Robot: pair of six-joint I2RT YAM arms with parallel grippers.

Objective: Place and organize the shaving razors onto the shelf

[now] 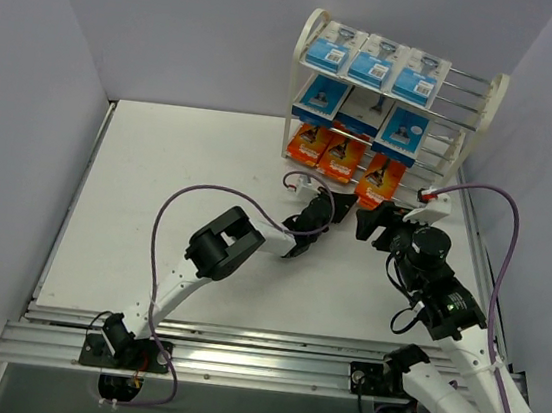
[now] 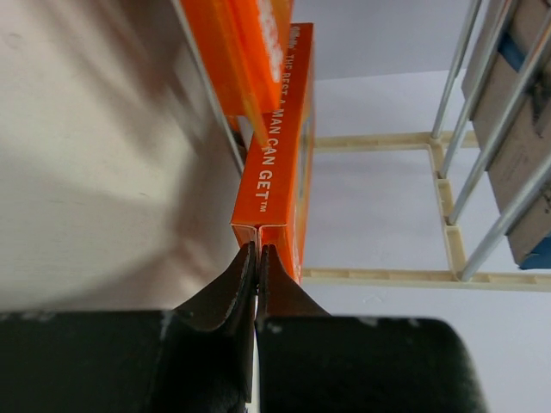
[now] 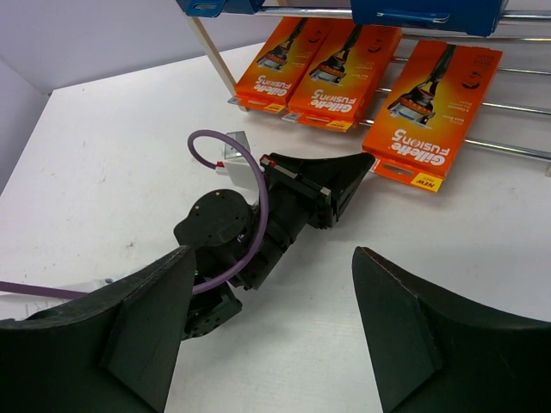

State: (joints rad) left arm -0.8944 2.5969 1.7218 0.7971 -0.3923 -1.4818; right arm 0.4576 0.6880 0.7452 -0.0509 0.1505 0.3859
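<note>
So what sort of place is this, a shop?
Probably a robotics test cell, not a shop: plain walls box in a white table, a left arm and right arm are bolted to a metal rail, and one small shelf holds razor packs.

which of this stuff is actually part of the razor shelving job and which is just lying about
Job:
shelf
blue razor packs on its top and middle tiers
orange razor boxes on the bottom tier
left hand, shut
right hand, open

Not the job:
table
purple cables
metal rail at the near edge
</note>
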